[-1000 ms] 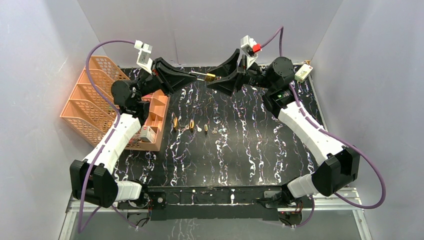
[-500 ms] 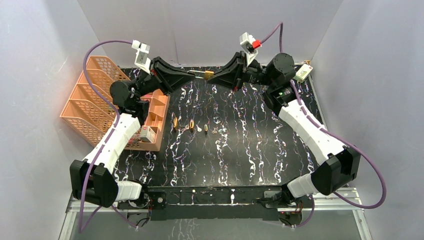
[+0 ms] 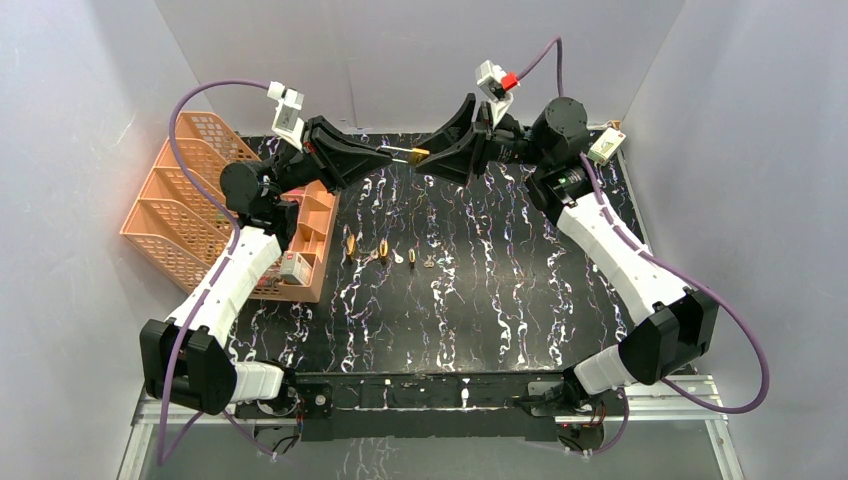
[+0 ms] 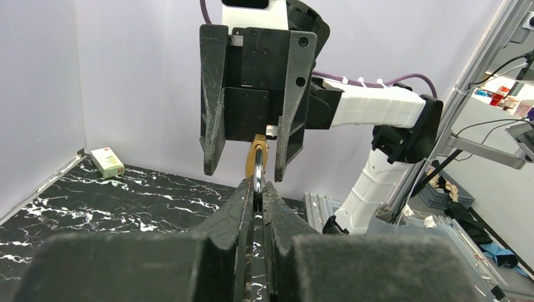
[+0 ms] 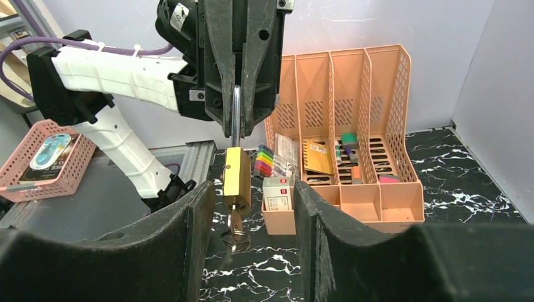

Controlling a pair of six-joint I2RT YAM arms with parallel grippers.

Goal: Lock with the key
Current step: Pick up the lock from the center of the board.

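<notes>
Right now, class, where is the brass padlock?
In the top view, the padlock is above the table's far middle, its shackle pinched by the left gripper, its body between the right gripper's open fingers.

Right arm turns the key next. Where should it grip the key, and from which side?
Grip the key by its exposed head, sticking out of the padlock end opposite the shackle. The left gripper clamps that shackle, so come from the key end, along the lock's axis. The open right gripper straddles the lock there; probably keep clear of the dangling ring.
</notes>
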